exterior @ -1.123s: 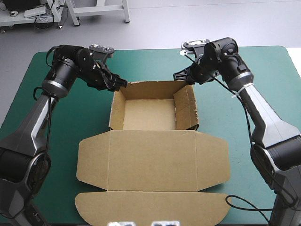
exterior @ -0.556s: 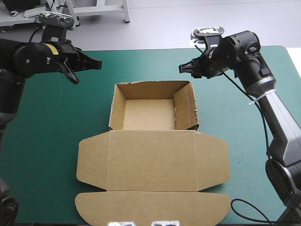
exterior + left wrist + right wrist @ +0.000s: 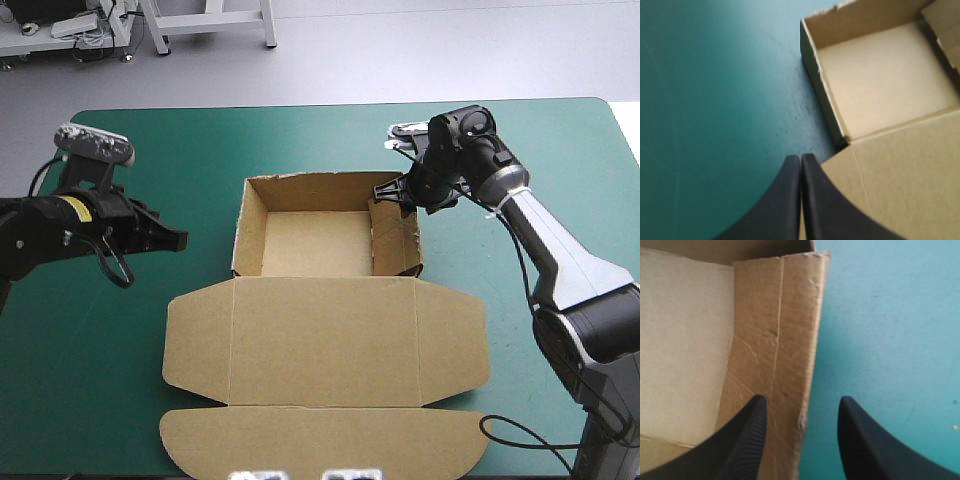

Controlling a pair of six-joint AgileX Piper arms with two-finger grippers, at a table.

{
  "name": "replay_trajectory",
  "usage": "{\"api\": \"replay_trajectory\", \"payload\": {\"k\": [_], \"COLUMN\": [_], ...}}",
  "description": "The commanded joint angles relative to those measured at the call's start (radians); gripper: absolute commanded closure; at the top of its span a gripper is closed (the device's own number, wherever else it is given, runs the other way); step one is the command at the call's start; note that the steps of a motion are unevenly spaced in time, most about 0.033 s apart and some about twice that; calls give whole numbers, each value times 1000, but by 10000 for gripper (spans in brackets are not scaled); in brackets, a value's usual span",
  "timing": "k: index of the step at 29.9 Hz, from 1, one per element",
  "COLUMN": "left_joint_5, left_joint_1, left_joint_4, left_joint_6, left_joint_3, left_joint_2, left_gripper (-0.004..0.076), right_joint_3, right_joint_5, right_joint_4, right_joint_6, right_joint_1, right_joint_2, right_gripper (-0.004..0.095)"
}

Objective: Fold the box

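now that the right gripper [image 3: 388, 189] is back down, its spread jaws straddle the right wall [image 3: 785, 340] of the box [image 3: 320, 340], likely to tuck it. the left gripper [image 3: 178, 240], clenched empty, has swung aside.

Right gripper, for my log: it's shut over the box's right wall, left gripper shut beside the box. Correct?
No: the right gripper is open, fingers astride the box's right wall, as the right wrist view shows. The left gripper is shut beside the box.

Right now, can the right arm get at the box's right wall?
Probably yes: the right gripper is open at the right wall, whose outer edge shows between its fingers, with nothing in the way.
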Motion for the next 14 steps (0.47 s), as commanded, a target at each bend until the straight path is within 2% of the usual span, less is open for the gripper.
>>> {"api": "replay_trajectory", "payload": {"k": [1,6,9,11,14], "left_joint_5": [8,4,-3,-8,-21], "left_joint_1": [-4,-4,-4,-4,-4], "left_joint_4": [0,-14,-19,-19,-19], "left_joint_6": [-2,-2,-2,-4,-4], "left_joint_3": [80,188,218,232,251], "left_joint_2": [-62,-111,-133,-146,-166], "left_gripper": [733,733,733,733,733], "right_joint_3": [-24,-24,-22,-22,-24], "right_joint_5": [5,5,5,5,5], "right_joint_4": [41,62,20,-6,-10], "right_joint_6": [-4,-32,-39,-47,-66], "right_joint_1": [-2,-2,-2,-2,-2], "right_joint_2": [-1,62,78,83,78], "right_gripper": [484,491,534,605,808]}}
